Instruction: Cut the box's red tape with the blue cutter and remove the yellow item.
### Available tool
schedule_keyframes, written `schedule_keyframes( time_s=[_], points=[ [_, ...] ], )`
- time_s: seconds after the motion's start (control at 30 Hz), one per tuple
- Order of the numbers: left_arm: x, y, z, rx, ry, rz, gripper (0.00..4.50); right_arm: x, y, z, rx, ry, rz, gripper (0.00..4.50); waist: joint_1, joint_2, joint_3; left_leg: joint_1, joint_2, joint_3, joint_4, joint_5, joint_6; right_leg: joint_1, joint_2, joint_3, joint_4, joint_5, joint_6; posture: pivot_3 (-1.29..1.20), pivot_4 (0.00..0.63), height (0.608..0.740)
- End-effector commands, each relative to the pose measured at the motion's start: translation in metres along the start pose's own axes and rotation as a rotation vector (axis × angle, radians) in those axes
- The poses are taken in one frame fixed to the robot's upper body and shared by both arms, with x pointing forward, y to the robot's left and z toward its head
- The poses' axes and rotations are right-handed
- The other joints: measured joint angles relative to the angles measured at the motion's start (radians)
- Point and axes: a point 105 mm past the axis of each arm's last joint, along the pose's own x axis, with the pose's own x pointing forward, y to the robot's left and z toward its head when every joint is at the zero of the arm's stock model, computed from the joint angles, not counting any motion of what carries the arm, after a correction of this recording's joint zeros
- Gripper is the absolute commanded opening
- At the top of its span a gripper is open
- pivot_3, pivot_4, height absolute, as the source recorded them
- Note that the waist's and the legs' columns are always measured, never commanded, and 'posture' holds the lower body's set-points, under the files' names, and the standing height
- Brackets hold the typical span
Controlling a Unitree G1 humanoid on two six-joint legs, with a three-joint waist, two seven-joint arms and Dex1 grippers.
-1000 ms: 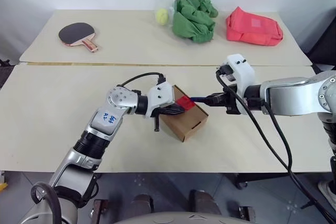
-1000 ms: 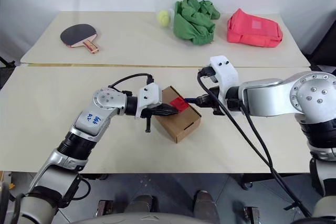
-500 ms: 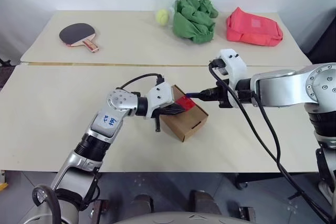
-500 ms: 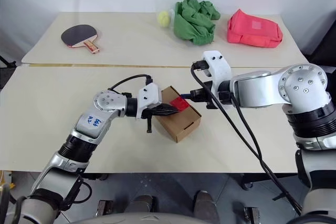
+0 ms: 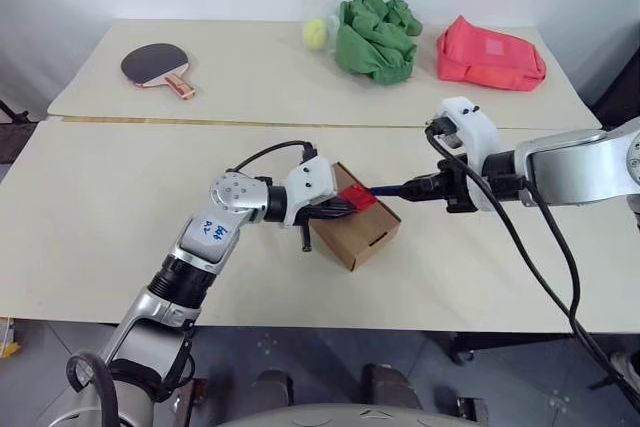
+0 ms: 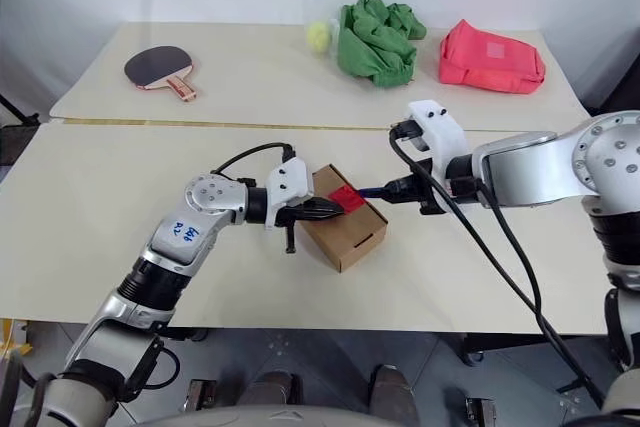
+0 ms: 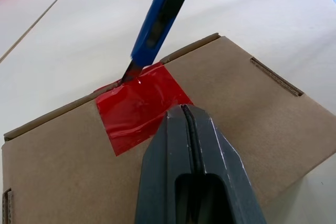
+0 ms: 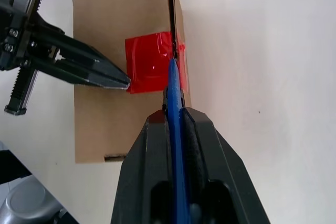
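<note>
Box [image 5: 356,228], brown cardboard, sits mid-surface on the near surface [image 5: 90,217], flaps closed, the yellow item presumably inside.

Far left, back surface: table-tennis paddle [image 5: 153,64], well apart from the work.

Left gripper [image 5: 346,209]: jaws closed on nothing, tips pressed down on top of the box at the edge of the red tape [image 7: 139,103], pinning the carton.

Red tape: small square across the flap seam and folded over the box edge.

Blue cutter [image 8: 174,100]: dark tip touching the tape right at the seam, shaft running back to the right.

Right gripper [image 5: 437,187]: jaws closed on the blue cutter's rear end, holding it tilted, blade end down.

Back surface, right of centre: tennis ball [image 5: 315,32], green cloth [image 5: 375,35], pink-red pouch [image 5: 490,54].

Risks, as I judge them: the left tips sit very close to the blade path, so a stroke along the seam could strike them. Push too hard sideways and the light box may skid or pivot under the hold. Blade riding off the seam would score cardboard and leave the tape intact.
</note>
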Motion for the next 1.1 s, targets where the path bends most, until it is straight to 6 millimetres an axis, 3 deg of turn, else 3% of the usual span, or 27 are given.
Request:
schedule_keyframes(
  time_s=[0.03,0.53,0.63,0.8,0.97,1.1],
  points=[
    [0.005,-0.017,-0.058,-0.15,0.201,-0.027,0.0,-0.005,0.012,-0.007,-0.045,0.039,0.065,0.06,0.003,0.0,0.0,0.0,0.0,0.0,0.0,0.0,0.0,0.0,0.0,0.0,0.0,0.0,0.0,0.0,0.15,0.74],
    [0.004,-0.017,-0.059,-0.151,0.21,-0.023,0.0,-0.027,0.008,-0.03,-0.082,0.137,0.053,0.06,0.007,0.001,-0.001,0.001,0.0,0.0,0.0,0.0,0.0,0.0,0.0,0.0,-0.001,0.0,0.0,0.0,0.15,0.74],
    [0.002,-0.016,-0.059,-0.146,0.212,-0.021,0.0,-0.039,0.008,-0.035,-0.093,0.154,0.054,0.06,0.008,0.001,-0.001,0.001,0.0,0.0,-0.001,0.0,0.0,0.0,0.0,0.0,-0.002,0.0,0.0,0.0,0.15,0.74],
    [-0.004,-0.013,-0.056,-0.135,0.194,-0.013,0.0,-0.061,0.01,-0.022,-0.098,0.049,0.061,0.06,0.008,0.001,-0.001,0.001,0.0,0.0,-0.001,0.0,0.0,0.0,0.0,0.0,-0.002,0.0,0.0,0.0,0.15,0.74],
    [-0.019,-0.003,-0.045,-0.127,0.121,0.007,0.0,-0.089,-0.011,0.002,0.025,-0.136,0.058,0.06,0.001,0.001,-0.001,0.002,0.001,0.004,-0.001,0.0,0.001,0.0,0.001,0.002,-0.001,0.0,0.0,0.0,0.15,0.74],
    [-0.033,0.008,-0.032,-0.088,0.058,0.03,0.0,-0.104,-0.048,0.01,0.123,-0.351,0.042,0.06,0.003,0.001,0.0,0.003,0.002,0.005,-0.002,0.0,0.001,0.0,0.002,0.003,-0.001,0.0,-0.001,0.0,0.15,0.74]
  ],
)
